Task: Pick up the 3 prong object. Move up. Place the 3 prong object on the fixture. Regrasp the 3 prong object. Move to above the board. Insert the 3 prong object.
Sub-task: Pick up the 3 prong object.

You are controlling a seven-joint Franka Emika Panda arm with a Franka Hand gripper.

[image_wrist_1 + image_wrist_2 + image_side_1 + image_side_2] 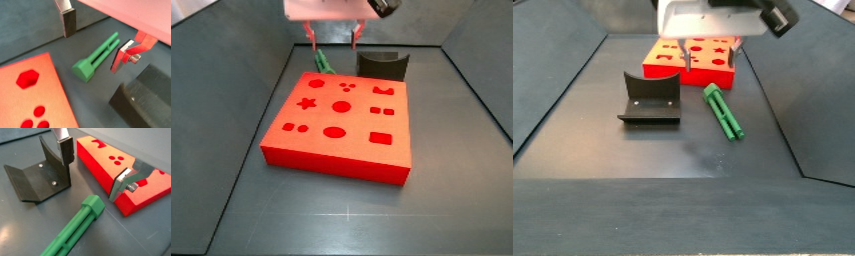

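The board lies on the grey surface to one side of the claw, and the fixture stands on the other side. The claw hangs open and holds nothing. The 3 prong object lies flat below it, between the fingers but not centred. If the claw descends like this, one finger may push the slim piece sideways.

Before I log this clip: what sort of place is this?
Likely a lab test cell for insertion trials: a dark walled tray holding the red board, the fixture and the 3 prong object, under the open gripper.
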